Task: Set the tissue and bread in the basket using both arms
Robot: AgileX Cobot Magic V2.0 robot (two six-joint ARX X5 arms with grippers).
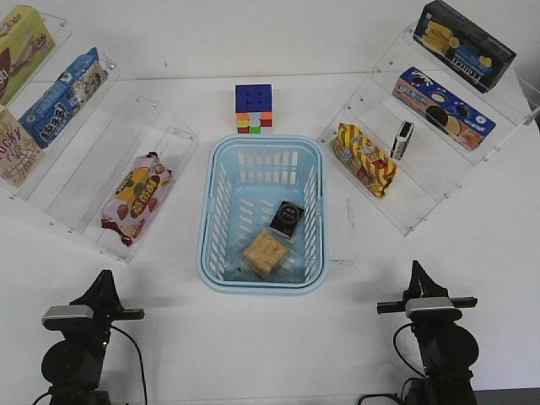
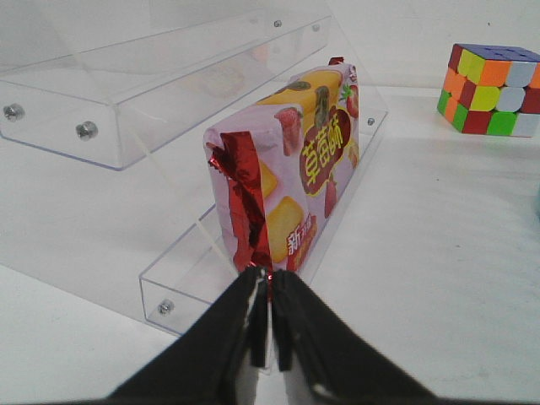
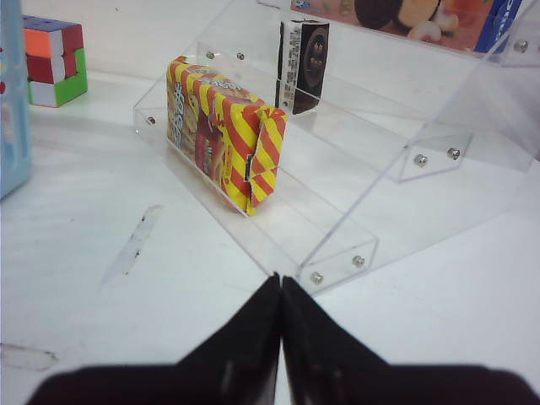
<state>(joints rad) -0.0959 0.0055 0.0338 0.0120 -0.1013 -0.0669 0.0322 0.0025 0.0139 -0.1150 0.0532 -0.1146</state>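
Tissue (image 1: 288, 217) and bread (image 1: 263, 253) both lie on the basket (image 1: 215, 160) floor, touching, toward its near end; task looks complete. Left gripper (image 2: 270, 325) and right gripper (image 3: 280, 325) pressed together, empty, parked at the near bench (image 1: 354, 337) edge, well apart from the basket

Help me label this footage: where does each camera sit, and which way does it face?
Front view: above the robot, looking forward over the basket; both arms show, left gripper and right gripper.
Left wrist: on the left arm, facing the red-pink snack bag; shut gripper shows.
Right wrist: on the right arm, facing the striped bag; shut gripper shows.
All three share the puzzle cube.
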